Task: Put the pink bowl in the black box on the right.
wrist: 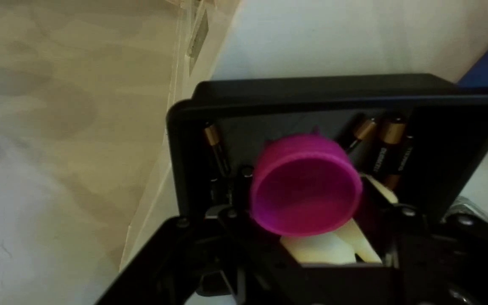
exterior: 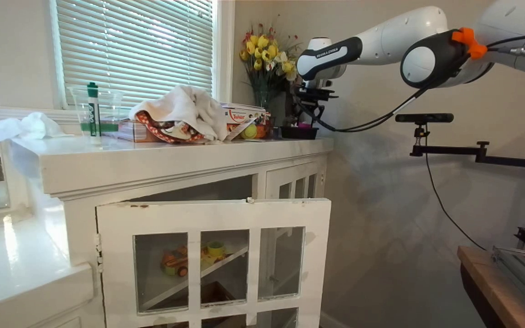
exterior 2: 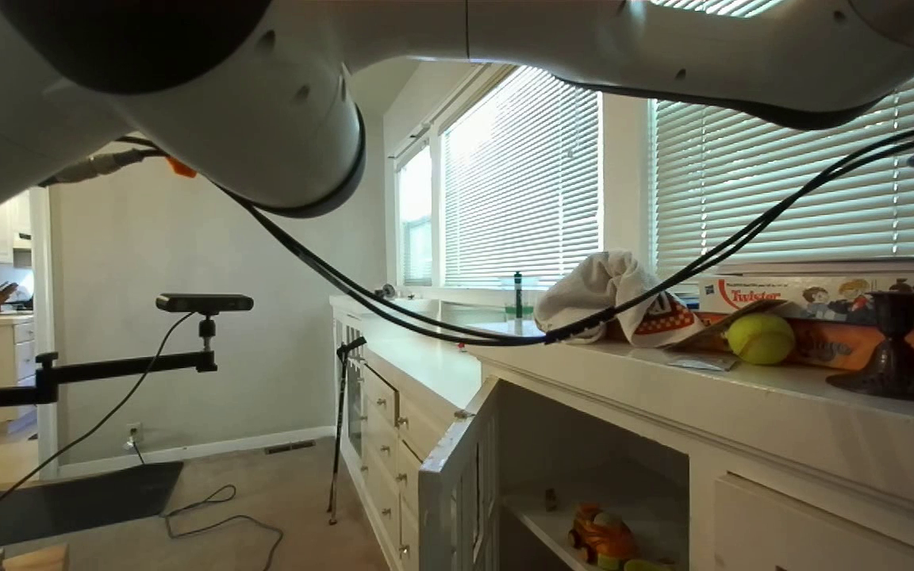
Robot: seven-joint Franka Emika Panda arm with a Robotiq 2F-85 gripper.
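Observation:
The pink bowl (wrist: 307,182) is between my gripper's fingers, its opening tilted toward the wrist camera. A small pink part of the bowl (exterior: 302,125) shows just above the box rim in an exterior view. My gripper (wrist: 305,192) looks shut on the bowl's sides; the fingertips are dark and hard to make out. The black box (wrist: 333,103) lies directly below the gripper in the wrist view. The box (exterior: 299,133) stands at the counter's right end in an exterior view, with my gripper (exterior: 305,119) low over it.
The box holds several batteries (wrist: 216,148) and pale pieces (wrist: 318,248). Along the counter are a Twister box (exterior: 244,114), a tennis ball (exterior: 249,131), a towel (exterior: 189,107) and a flower vase (exterior: 262,91). A dark candle holder (exterior 2: 893,357) and an open cabinet door (exterior: 214,214) also show.

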